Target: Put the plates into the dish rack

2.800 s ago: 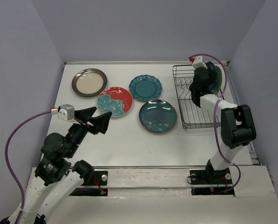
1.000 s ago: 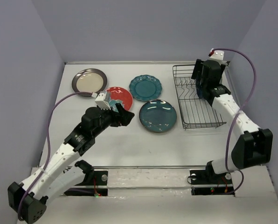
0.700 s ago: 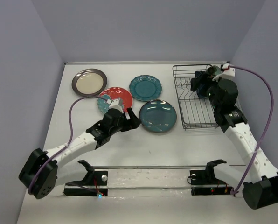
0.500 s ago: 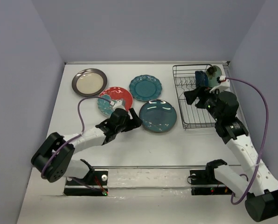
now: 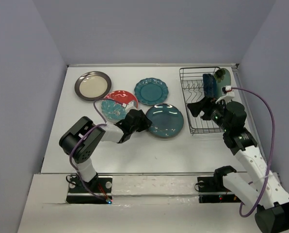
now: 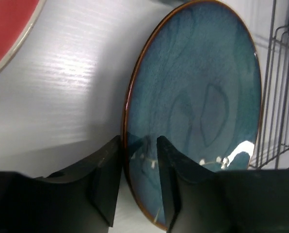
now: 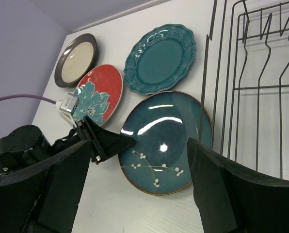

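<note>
The glossy dark teal plate [image 5: 164, 120] [image 6: 202, 97] [image 7: 166, 141] lies flat left of the dish rack [image 5: 206, 99] [image 7: 261, 87]. My left gripper [image 5: 143, 121] [image 6: 139, 141] [image 7: 110, 143] lies low at its left rim. Its jaws are narrow and straddle the rim, one finger on the table and one over the plate, with a slim gap showing. My right gripper [image 5: 199, 108] [image 7: 139, 194] hovers open and empty above the rack's near left side. A dark blue plate [image 5: 210, 85] and a pale mint plate [image 5: 222, 74] stand at the rack's far end.
The red floral plate [image 5: 119, 106] [image 7: 98, 92], the scalloped teal plate [image 5: 151, 91] [image 7: 160, 58] and the cream plate with a dark rim [image 5: 92, 85] [image 7: 79, 58] lie flat behind the left arm. Purple walls close in the table on three sides.
My left arm has stretched right and down to the dark teal plate, and its jaws have narrowed around the rim. My right gripper has drawn back from the rack's far end.
</note>
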{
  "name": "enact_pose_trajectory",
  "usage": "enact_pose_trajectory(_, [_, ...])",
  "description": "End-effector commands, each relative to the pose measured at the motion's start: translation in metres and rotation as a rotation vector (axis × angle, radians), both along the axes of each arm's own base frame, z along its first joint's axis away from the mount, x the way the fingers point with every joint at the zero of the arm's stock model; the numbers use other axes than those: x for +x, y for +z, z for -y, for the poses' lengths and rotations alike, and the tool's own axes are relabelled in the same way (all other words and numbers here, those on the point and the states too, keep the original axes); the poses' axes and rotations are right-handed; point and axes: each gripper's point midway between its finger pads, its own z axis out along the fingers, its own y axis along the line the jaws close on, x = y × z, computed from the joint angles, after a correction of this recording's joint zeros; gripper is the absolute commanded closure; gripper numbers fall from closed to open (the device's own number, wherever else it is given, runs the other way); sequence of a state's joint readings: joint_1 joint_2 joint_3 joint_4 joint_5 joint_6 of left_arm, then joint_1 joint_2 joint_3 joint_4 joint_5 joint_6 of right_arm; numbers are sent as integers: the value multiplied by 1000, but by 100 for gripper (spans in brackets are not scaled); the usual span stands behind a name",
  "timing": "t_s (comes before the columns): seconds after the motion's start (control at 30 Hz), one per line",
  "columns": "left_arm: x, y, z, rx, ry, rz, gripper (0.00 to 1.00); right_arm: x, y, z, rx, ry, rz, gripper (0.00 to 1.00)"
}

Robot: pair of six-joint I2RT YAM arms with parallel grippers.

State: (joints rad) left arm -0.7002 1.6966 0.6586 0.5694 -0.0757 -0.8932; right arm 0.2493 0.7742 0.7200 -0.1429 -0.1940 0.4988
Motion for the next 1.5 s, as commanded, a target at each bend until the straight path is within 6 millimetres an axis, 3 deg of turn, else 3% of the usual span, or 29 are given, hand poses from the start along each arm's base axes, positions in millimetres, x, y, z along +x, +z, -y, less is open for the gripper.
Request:
enact_pose_trajectory(0.0, [21,10,15,-85,41,72,59,-4,14,-9,44,48,52,15])
enact_pose_trajectory(0.1, [24,5,14,-102,65,78,80,-9,13,-14,57,74,48,15])
enact_pose_trajectory(0.13, [24,6,13,-104,68,83,94,-10,13,-15,57,77,48,15])
enact_pose_trajectory(0.23, [18,10,1,-98,90,100,94,-12,15,-16,58,89,49,15])
enact_pose_trajectory(0.27, [19,29,-4,-113,108,142,94,-13,14,-17,56,97,42,15])
enact_pose_trajectory(0.33, [10,36,-19,-89,122,168,94,-16,18,-21,59,124,46,15])
enact_pose_trajectory(0.37, [10,65,-26,-117,142,228,94,-17,19,-22,57,134,46,15])
enact_pose_trajectory(0.4, [7,77,-30,-125,148,252,94,-18,20,-24,57,148,47,15])
enact_pose_trajectory(0.43, [0,76,-39,-93,148,250,94,-20,21,-28,52,176,44,14])
enact_pose_trajectory(0.47, [-2,108,-47,-130,170,316,94,-20,22,-30,51,191,40,14])
enact_pose_trajectory(0.53, [-11,120,-62,-96,181,334,94,-21,20,-35,38,233,31,13])
enact_pose_trajectory(0.57, [-18,142,-72,-110,197,371,94,-23,21,-38,38,254,24,13])
enact_pose_trajectory(0.63, [-24,163,-84,-114,217,410,94,-25,19,-42,37,284,12,12])
enact_pose_trajectory(0.67, [-30,188,-93,-147,233,462,94,-24,19,-44,39,296,7,12])
enact_pose_trajectory(0.7, [-34,197,-97,-151,235,470,94,-27,19,-48,46,330,5,10])
enact_pose_trajectory(0.8, [-48,239,-98,-240,197,537,94,-34,18,-67,54,430,-13,7])
enact_pose_trajectory(0.9, [-54,260,-86,-292,133,550,94,-43,20,-92,40,525,-13,6])
enact_pose_trajectory(1.0, [-57,273,-75,-338,79,562,94,-42,15,-104,27,553,-33,5])
enact_pose_trajectory(1.23, [-68,297,-73,-398,37,613,94,-25,-2,-91,-19,430,-53,4])
enact_pose_trajectory(1.47, [-83,316,-68,-474,-30,655,94,-19,-28,-98,-21,453,-126,4])
